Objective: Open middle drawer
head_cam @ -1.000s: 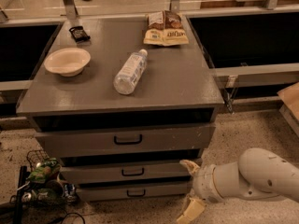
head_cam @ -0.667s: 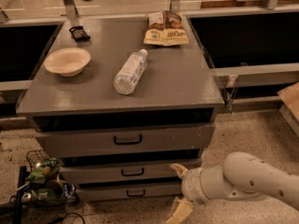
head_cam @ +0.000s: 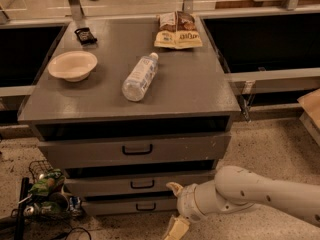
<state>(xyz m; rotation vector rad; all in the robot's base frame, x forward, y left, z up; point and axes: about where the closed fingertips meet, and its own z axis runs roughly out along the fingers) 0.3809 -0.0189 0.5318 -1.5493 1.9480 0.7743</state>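
Observation:
The grey cabinet has three drawers, all shut. The middle drawer point(head_cam: 100, 185) has a small black pull handle point(head_cam: 142, 184) at its centre. The taller top drawer point(head_cam: 80, 152) is above it and the short bottom drawer point(head_cam: 115, 207) below. My gripper point(head_cam: 174, 209) is low in front of the cabinet, just right of the middle and bottom handles. It is open, with one pale finger point(head_cam: 174, 187) level with the middle drawer and the other point(head_cam: 175, 228) near the floor. It holds nothing and is not on the handle.
On the cabinet top lie a cream bowl point(head_cam: 73, 65), a clear plastic bottle point(head_cam: 139, 78) on its side, a snack bag point(head_cam: 178, 30) and a small black object point(head_cam: 85, 35). A wire basket of clutter point(head_cam: 46, 193) sits on the floor at left. A cardboard edge point(head_cam: 311, 106) shows at right.
My arm and gripper have moved left along the drawer fronts, from the cabinet's right edge toward the centre handles. The drawers have not moved.

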